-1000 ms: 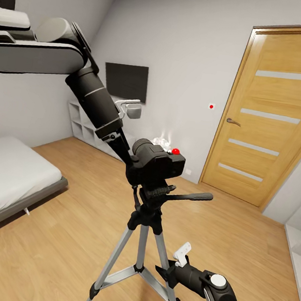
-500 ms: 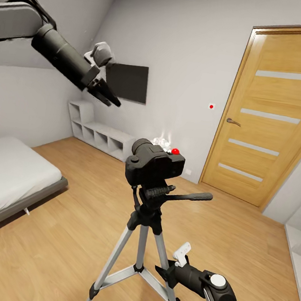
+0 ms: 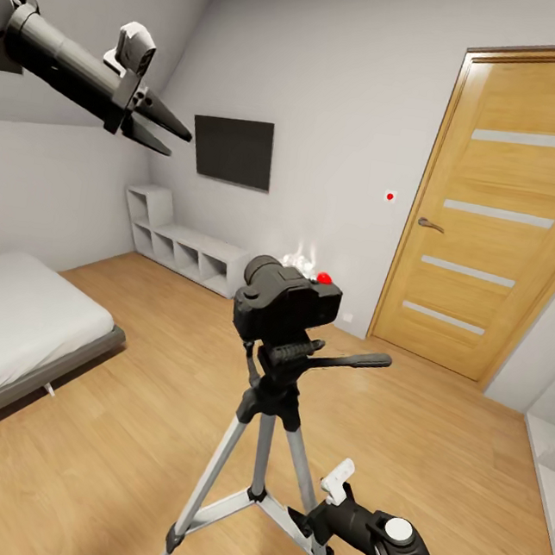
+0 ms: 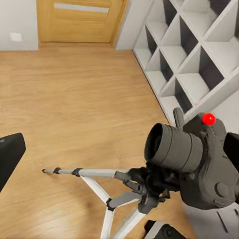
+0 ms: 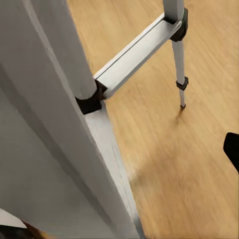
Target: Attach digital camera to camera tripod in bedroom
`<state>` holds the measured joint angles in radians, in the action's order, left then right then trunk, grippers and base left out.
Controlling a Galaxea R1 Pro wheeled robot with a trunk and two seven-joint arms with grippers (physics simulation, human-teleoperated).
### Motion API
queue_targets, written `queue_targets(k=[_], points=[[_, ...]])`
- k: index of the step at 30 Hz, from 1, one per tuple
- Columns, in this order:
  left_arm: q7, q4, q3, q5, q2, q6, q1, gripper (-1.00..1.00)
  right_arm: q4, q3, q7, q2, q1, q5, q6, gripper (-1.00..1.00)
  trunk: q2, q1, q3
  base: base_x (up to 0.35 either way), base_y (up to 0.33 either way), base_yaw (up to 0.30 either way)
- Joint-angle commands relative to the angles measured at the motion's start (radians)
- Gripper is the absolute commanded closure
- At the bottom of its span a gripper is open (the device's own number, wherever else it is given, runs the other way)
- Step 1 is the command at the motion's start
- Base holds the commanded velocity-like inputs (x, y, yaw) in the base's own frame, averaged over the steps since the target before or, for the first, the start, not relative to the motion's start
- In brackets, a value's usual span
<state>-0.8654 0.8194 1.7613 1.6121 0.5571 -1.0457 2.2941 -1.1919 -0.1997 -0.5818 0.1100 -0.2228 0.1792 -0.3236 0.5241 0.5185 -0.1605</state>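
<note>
No readable brand, label or writing anywhere. Camera [image 3: 284,306] seated on the head of the tripod [image 3: 262,449], mid-room on the wood floor [image 3: 120,432], red button [image 3: 323,278] on top, lens turned toward the upper left; pan handle [image 3: 345,360] pointing right. Left gripper [image 3: 163,131] raised high at upper left, well apart from the camera, fingers spread, holding and touching nothing. In the left wrist view, camera [image 4: 196,162] just ahead, lens pointing left. Right gripper low beside a tripod leg [image 5: 74,99]; cannot tell whether spread or pressed together. Door [image 3: 502,218] on the right, TV [image 3: 234,151] on the far wall, bed [image 3: 20,324] at left.
</note>
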Motion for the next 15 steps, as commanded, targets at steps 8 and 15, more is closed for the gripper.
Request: queue_targets(k=[8, 15], points=[[-0.003, -0.008, 0.004, 0.005, 0.002, -0.001, -0.007, -1.00, -0.002, -0.001, -0.004, 0.000, -0.001, 0.008, -0.004, -1.00, 0.002, 0.000, -0.002, 0.000, 0.000, 0.000], [-0.003, -0.009, 0.004, 0.005, 0.003, -0.001, -0.008, -1.00, -0.002, -0.002, -0.004, 0.000, -0.001, 0.006, -0.003, -1.00, 0.002, 0.000, -0.002, 0.000, 0.000, 0.000]])
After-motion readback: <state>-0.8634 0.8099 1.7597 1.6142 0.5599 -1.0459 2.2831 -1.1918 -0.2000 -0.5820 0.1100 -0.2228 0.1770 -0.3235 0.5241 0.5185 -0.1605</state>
